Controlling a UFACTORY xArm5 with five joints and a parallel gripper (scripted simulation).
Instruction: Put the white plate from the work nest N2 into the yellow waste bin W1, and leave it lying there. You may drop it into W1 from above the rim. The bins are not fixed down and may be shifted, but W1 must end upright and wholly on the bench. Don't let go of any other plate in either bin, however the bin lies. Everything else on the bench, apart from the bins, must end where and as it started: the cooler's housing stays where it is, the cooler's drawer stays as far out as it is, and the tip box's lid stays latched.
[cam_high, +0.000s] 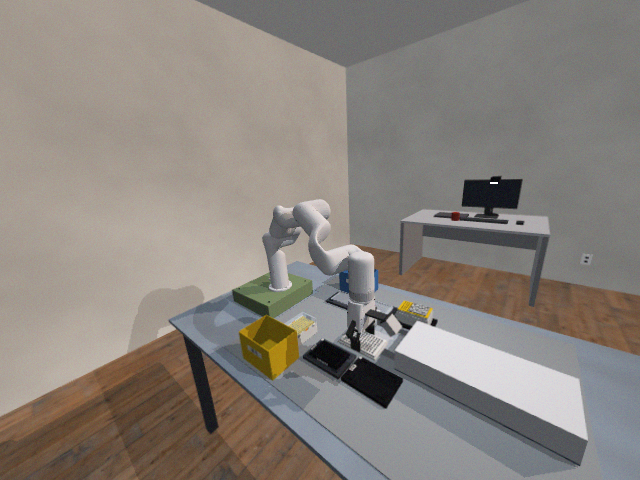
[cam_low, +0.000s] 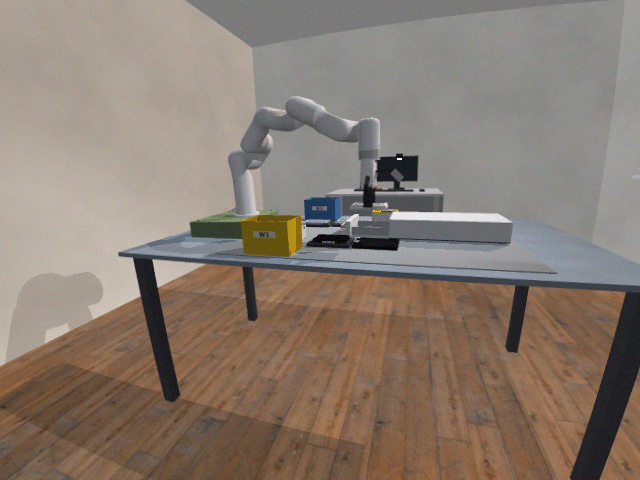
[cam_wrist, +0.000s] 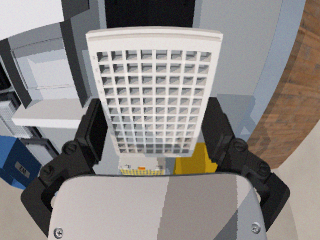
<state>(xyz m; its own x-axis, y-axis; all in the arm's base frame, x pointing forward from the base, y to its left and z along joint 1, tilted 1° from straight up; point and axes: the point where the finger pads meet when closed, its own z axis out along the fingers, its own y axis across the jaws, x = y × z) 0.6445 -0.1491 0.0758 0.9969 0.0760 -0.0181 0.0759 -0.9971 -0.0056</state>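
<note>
My gripper (cam_wrist: 154, 110) is shut on the white plate (cam_wrist: 155, 98), a flat white grid of small wells, and holds it level in the air above the bench. In the top view the white plate (cam_high: 363, 343) hangs under the wrist, above the empty black nest (cam_high: 371, 380). In the exterior view the gripper (cam_low: 368, 198) stands well above the bench top. The yellow waste bin W1 (cam_high: 269, 345) stands upright and open at the bench's front left; its label W1 shows in the exterior view (cam_low: 271, 235). It lies to the left of the gripper.
A black plate sits in the nest (cam_high: 330, 357) between W1 and the empty nest. A long white housing (cam_high: 491, 384) lies to the right. A blue bin (cam_low: 322, 208), a tip box (cam_high: 302, 325), a yellow-labelled box (cam_high: 415, 310) and the green arm base (cam_high: 272, 292) stand behind.
</note>
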